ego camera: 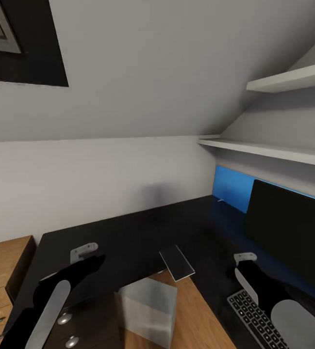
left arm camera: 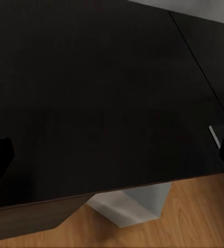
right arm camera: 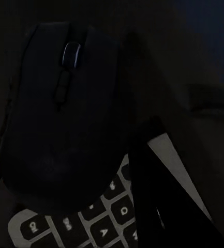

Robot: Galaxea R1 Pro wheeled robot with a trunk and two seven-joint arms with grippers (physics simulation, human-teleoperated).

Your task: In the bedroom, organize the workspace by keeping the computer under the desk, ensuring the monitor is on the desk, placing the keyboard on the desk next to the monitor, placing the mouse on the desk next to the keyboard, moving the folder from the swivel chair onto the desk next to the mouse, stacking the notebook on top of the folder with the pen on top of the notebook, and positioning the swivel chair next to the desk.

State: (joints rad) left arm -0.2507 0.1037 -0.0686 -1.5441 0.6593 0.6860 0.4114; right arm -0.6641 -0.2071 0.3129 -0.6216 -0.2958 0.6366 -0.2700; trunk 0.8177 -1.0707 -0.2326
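Sloped white walls and two pale shelves (ego camera: 293,80) close in over the long L-shaped surface with its glossy black top (ego camera: 142,232), white legs and blue back panel (ego camera: 232,186), and we stand in its corner with both arms stretched over it. Our wide, thin black flat-screen monitor (ego camera: 293,232) stands upright on the surface at our right, and the slim dark grey keyboard with low keys (ego camera: 254,317) lies in front of it, under our right arm. Through the right wrist view we see the small black rounded mouse (right arm camera: 60,113) close up, with keyboard keys (right arm camera: 99,217) pale beside it; we judge the right pincer (ego camera: 244,264) is clenched on the mouse, though the gloom hides the contact itself. Our left pincer (ego camera: 87,254) hovers over bare black top, and we can tell it is released. A thin small grey notebook (ego camera: 176,262) lies at the inner edge of the surface with a corner jutting over the wooden floor (ego camera: 203,315), and the plain light grey box-shaped computer (ego camera: 145,312) stands on the floor just below that edge. The risks we see: the mouse set down on the keys instead of beside them, our right forearm grazing the monitor and tipping it, or a careless sweep knocking the overhanging notebook onto the floor.
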